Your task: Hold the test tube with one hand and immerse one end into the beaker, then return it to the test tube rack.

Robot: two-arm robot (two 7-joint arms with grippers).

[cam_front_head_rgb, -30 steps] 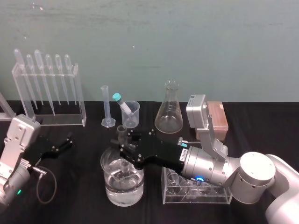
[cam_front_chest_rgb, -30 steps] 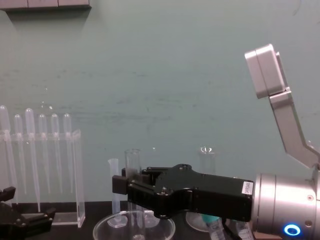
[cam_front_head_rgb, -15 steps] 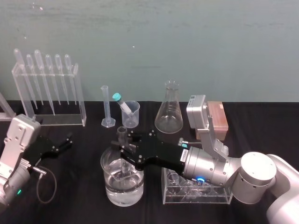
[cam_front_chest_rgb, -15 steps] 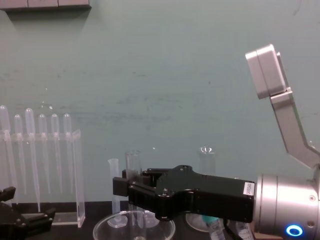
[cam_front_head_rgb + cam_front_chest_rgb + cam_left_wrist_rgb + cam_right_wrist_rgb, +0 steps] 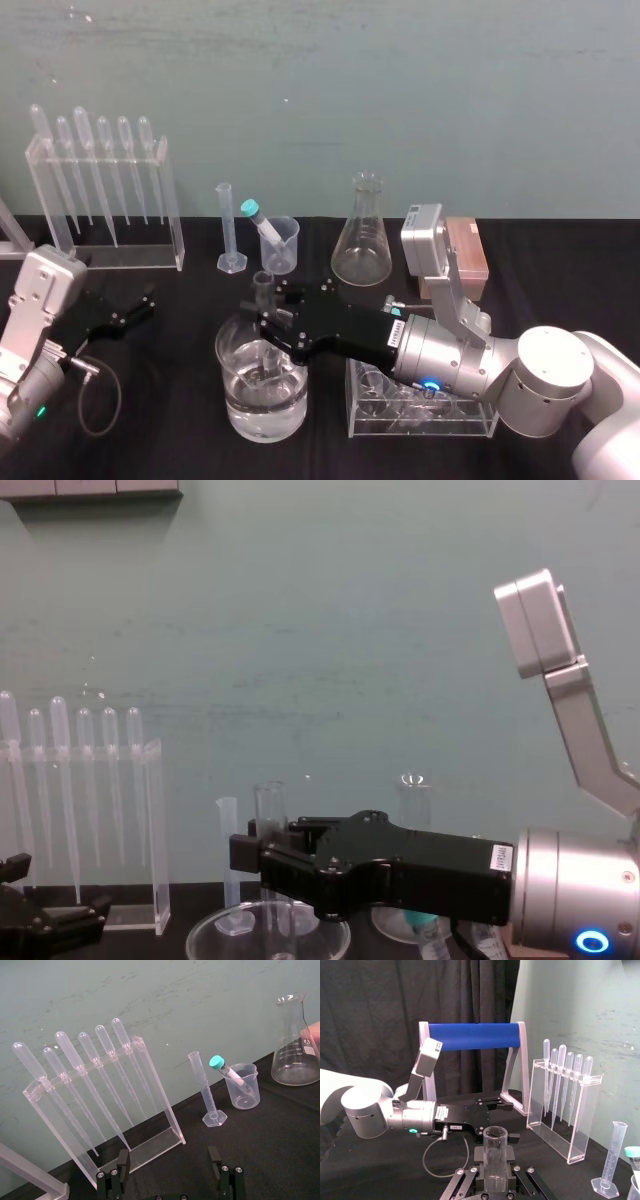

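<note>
The test tube point(image 5: 262, 286) stands in the beaker point(image 5: 238, 408) before me, pinched by my right gripper point(image 5: 265, 318). Behind them sit a cylinder point(image 5: 227, 230), cup point(image 5: 282, 246) and flask point(image 5: 362, 242). The test tube rack point(image 5: 468, 258) lies right of the beaker, the pipette stand point(image 5: 105, 215) far left.

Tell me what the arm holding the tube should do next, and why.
Probably lift the test tube straight up, clear of the rim. The right pincer grips it upright and its lower end sits in the beaker's water, so the dip looks done. The left pincer rests open.

Right tool point(image 5: 266, 320) outstretched, pinched; left tool point(image 5: 135, 308) parked, splayed.
</note>
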